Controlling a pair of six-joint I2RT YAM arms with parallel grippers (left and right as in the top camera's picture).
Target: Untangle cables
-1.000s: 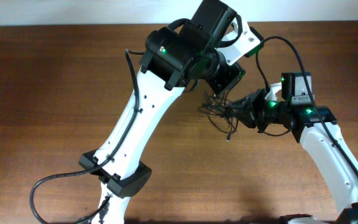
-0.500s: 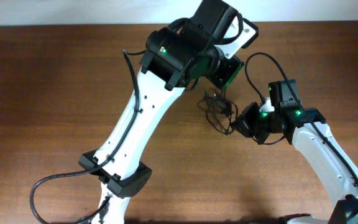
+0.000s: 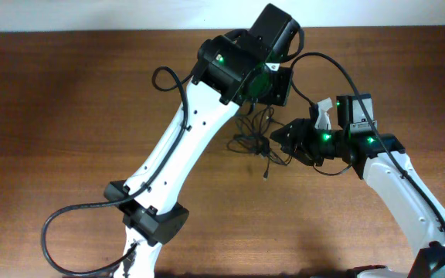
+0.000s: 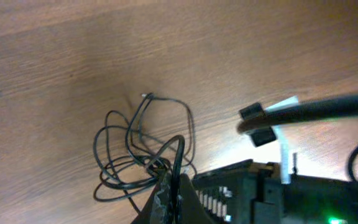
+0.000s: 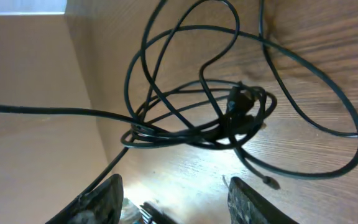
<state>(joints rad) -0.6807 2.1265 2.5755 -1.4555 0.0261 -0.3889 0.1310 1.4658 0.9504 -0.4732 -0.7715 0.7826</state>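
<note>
Brown wood-grain table [image 3: 68,116] all over, and the cables [image 3: 255,139] sit as one small knotted bundle of thin black cords a bit right of the table's middle, right between the two arms. The left gripper [image 4: 171,186] reaches in from the near-left and ends up on the far side of the bundle. In its wrist view the fingers are pressed together, with one strand of the cables [image 4: 145,149] running straight into the pinch, so it looks clamped on that strand. The rest of the loops fan out over the wood on the far side of the fingers. The right gripper [image 3: 284,141] comes in from the right and points left at the bundle, just beside it. From its own camera the right gripper [image 5: 176,199] has its two fingers standing clearly apart with nothing between them, and the cables [image 5: 197,118] lie just past the tips. I can't tell if the tips brush any loop. In that close view there's a small plug [image 5: 241,99] caught in the middle of the knot, where several loops cross. A loose end [image 3: 265,176] trails out toward the near side of the bundle in the overhead view.
</note>
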